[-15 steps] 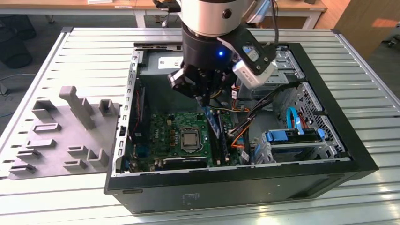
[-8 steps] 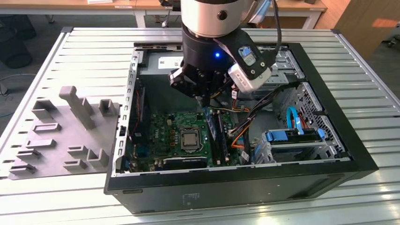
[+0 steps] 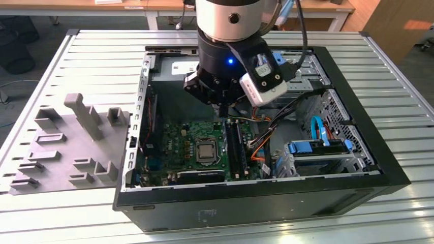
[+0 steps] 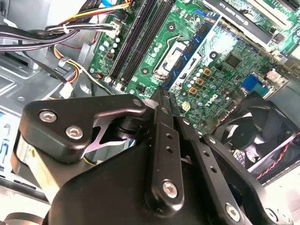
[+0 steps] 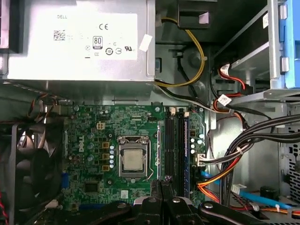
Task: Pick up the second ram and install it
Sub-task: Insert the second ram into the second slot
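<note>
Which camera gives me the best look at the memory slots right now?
The first wrist view: the memory slots lie nearly full-length, seen head-on beside the processor socket. The second wrist view shows them slanted, one end cut off by the frame edge. The exterior view shows them obliquely, the hand hanging near their far end.

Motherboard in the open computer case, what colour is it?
Green. The large square motherboard shows best in the first wrist view.

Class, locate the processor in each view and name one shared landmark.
Exterior view: processor, exterior view's left of the memory slots.
First wrist view: processor between fan and memory slots.
Second wrist view: processor beside memory slots, beyond the fingers.
Shared landmark: memory slots.
</note>
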